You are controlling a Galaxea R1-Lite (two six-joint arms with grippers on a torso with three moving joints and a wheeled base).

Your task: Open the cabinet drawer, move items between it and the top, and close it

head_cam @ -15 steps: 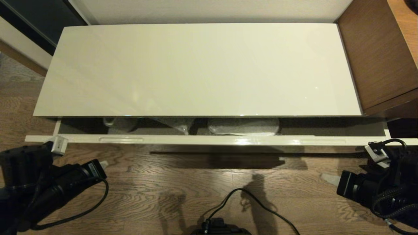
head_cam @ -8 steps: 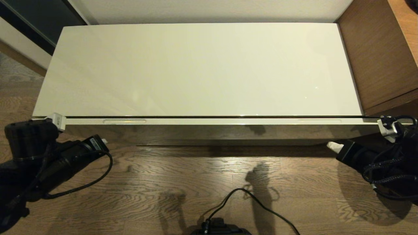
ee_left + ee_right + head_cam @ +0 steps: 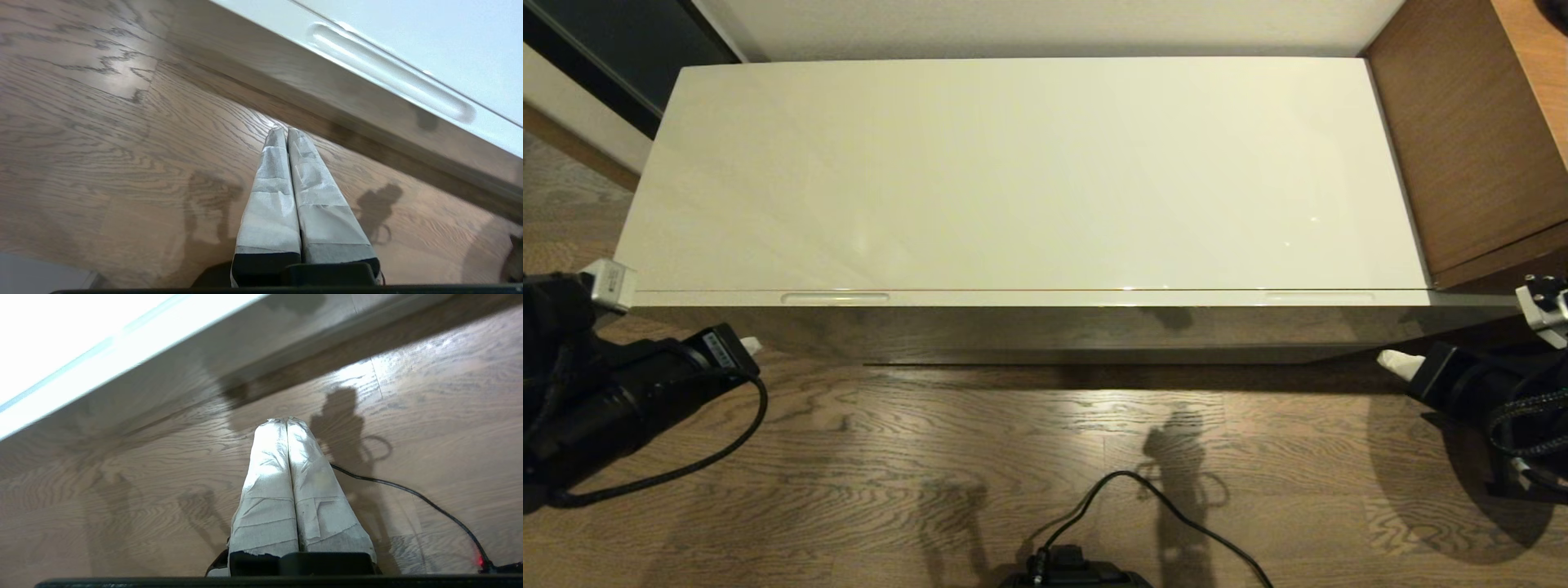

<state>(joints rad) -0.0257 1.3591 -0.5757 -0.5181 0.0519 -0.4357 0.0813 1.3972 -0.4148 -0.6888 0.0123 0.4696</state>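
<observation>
The cabinet drawer [image 3: 1045, 299] is pushed fully in, its glossy cream front flush under the top [image 3: 1029, 171], which lies bare. One slot handle [image 3: 388, 90] shows in the left wrist view. The toilet paper roll is hidden inside the drawer. My left gripper [image 3: 750, 346] hangs over the floor off the cabinet's left front corner, fingers pressed together and holding nothing [image 3: 286, 132]. My right gripper [image 3: 1390, 359] is over the floor below the right front corner, also shut and holding nothing [image 3: 286, 421].
Brown wooden furniture [image 3: 1470, 139] stands against the cabinet's right end. A black cable [image 3: 1160, 506] runs across the wood floor in front, also seen as a cable [image 3: 429, 504] near the right gripper. A dark panel [image 3: 613, 49] sits at the back left.
The drawer has gone from partly open, with wrapped items showing, to fully shut. Both grippers pushed it in, then drew back outward and away from its front.
</observation>
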